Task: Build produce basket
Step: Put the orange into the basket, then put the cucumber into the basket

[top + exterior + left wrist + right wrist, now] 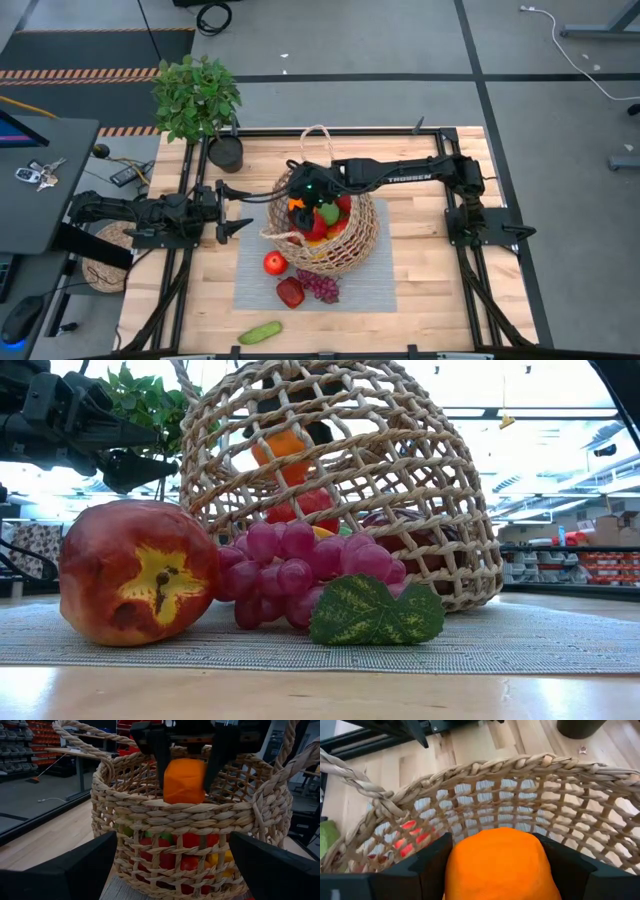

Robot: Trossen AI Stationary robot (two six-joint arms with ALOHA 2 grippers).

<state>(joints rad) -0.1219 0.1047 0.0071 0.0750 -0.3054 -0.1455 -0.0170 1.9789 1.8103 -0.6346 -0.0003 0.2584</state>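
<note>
Left wrist view: right claw (184,767) grips orange (184,781) above basket (190,827) rim

The right arm (400,172) reached from its base at the table's right side leftward across the middle, stretched out nearly level, with its wrist bent down at the end. The right gripper (184,770) pointed downward, its two dark fingers (159,755) spread just wide enough to clamp an orange piece between them, one finger pressed against each side. The left arm (130,212) lay low along the table's left side, extended toward the middle. The left gripper (235,208) hung level, fingers parted wide and holding nothing, aimed at the right gripper from nearby.
</note>
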